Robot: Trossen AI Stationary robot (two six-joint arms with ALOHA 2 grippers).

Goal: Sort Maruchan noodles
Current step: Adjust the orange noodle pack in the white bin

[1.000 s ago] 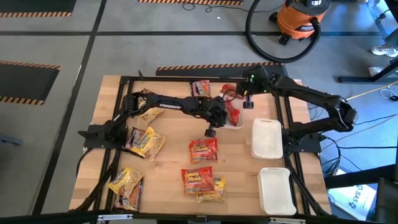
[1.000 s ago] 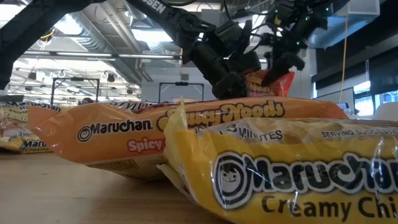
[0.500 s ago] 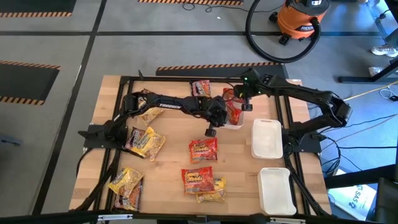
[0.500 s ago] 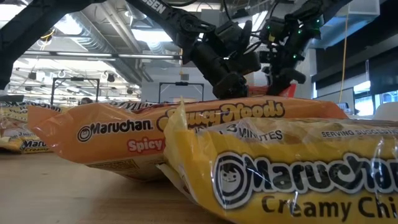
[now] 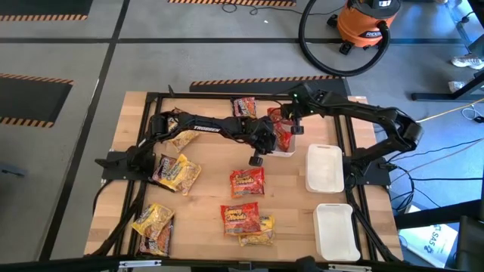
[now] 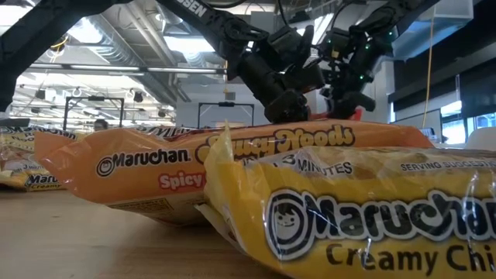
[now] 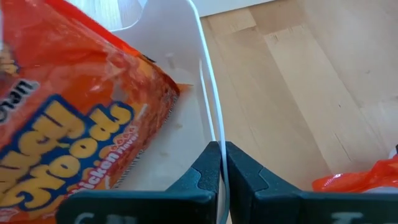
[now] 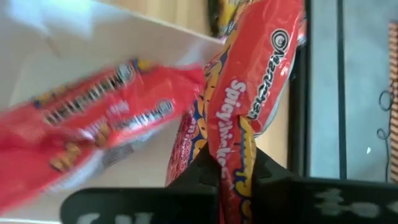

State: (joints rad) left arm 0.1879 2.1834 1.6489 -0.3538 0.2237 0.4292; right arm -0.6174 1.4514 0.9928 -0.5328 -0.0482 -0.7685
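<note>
From above, the left gripper [image 5: 266, 143] reaches across the table [image 5: 204, 189] to a small white tray [image 5: 287, 152] near the far middle, though the arm itself covers most of that tray and hides where the fingers meet it. The right gripper [image 5: 296, 125] comes in from the far right corner and sits over the red packets [image 5: 282, 134] bunched in the same tray; its fingertips are lost among them. Other Maruchan noodles lie scattered: a red packet [image 5: 246, 182] at the centre, another red one [image 5: 240, 217] nearer the front with a yellow packet [image 5: 257, 230] tucked partly under it, a dark one at the far edge [image 5: 243, 106], and yellow and dark packets [image 5: 178, 172] half under the left arm's frame. Two larger white trays [image 5: 324, 167] lie on the right side. In the low view an orange packet [image 6: 194, 167] and a yellow packet [image 6: 364, 213] fill the foreground and block nearly the whole table, so only the two wrists show above them, with a sliver of red beside the right one. The left wrist view shows the left fingers [image 7: 205, 174] pinched tight on the thin white wall of the tray [image 7: 208, 93], with an orange-red packet [image 7: 81, 118] lying inside, cut off at the frame edge. The right wrist view shows the right fingers [image 8: 205, 171] clamped on the crimped end of a red spicy packet [image 8: 255, 93] that hangs over the tray, while a second red packet [image 8: 99, 112] below is too blurred to read.
</note>
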